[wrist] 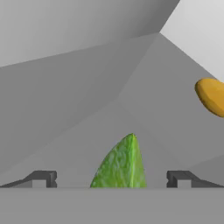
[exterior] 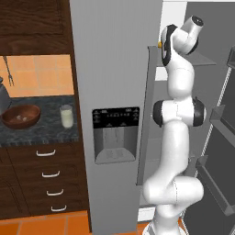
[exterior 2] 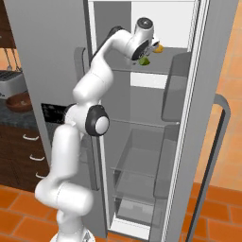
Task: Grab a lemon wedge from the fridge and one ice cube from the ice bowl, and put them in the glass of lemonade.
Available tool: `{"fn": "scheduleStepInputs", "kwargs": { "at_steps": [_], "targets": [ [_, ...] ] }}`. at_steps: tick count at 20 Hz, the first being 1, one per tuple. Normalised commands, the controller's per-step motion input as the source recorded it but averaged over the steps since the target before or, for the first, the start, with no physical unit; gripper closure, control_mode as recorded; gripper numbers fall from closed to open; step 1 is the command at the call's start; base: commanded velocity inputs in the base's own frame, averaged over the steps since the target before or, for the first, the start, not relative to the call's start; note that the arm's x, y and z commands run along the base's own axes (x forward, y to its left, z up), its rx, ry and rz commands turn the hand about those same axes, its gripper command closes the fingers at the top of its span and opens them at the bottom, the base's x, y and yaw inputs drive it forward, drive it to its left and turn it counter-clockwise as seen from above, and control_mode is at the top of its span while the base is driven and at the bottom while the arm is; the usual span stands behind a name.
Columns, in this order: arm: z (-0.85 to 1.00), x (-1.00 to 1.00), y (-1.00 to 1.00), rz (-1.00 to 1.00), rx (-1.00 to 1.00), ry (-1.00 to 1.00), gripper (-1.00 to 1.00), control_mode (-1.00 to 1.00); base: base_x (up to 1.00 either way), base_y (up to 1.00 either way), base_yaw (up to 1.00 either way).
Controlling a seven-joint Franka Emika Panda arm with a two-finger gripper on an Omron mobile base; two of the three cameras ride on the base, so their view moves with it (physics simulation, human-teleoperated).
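The fridge (exterior: 114, 69) stands with its right door swung wide. My gripper (wrist: 111, 178) reaches onto the upper shelf (exterior 2: 163, 72), open, fingertips (wrist: 43, 178) on either side of the lemon wedge (wrist: 120, 164), a yellow-green slice lying between them and not gripped. From the right base view the lemon wedge (exterior 2: 144, 61) sits just under my hand, the gripper (exterior 2: 147, 55) right over it. On the counter left of the fridge sit the reddish-brown ice bowl (exterior: 20, 116), with a whitish ice cube (exterior: 19, 118) inside, and the glass of lemonade (exterior: 67, 116).
An orange fruit (wrist: 212, 96) lies on the same shelf, right of the wedge. The open fridge door (exterior 2: 198, 118) with its bins stands close on the right. A toaster (exterior 2: 9, 82) sits behind the ice bowl (exterior 2: 19, 101). Drawers (exterior: 48, 174) lie under the counter.
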Motion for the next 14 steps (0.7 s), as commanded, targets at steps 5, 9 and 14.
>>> {"fn": "scheduleStepInputs", "kwargs": {
  "at_steps": [5,9,14],
  "targets": [
    [0.02,0.34,-0.23,0.00,0.00,0.01,-1.00,-1.00,0.00,0.00,0.00],
    [0.00,0.33,-0.34,-0.02,0.00,0.08,-1.00,-1.00,0.00,0.00,0.00],
    [0.00,-0.03,0.00,-0.06,0.00,0.10,-1.00,-1.00,0.00,0.00,0.00]
  ]
}}
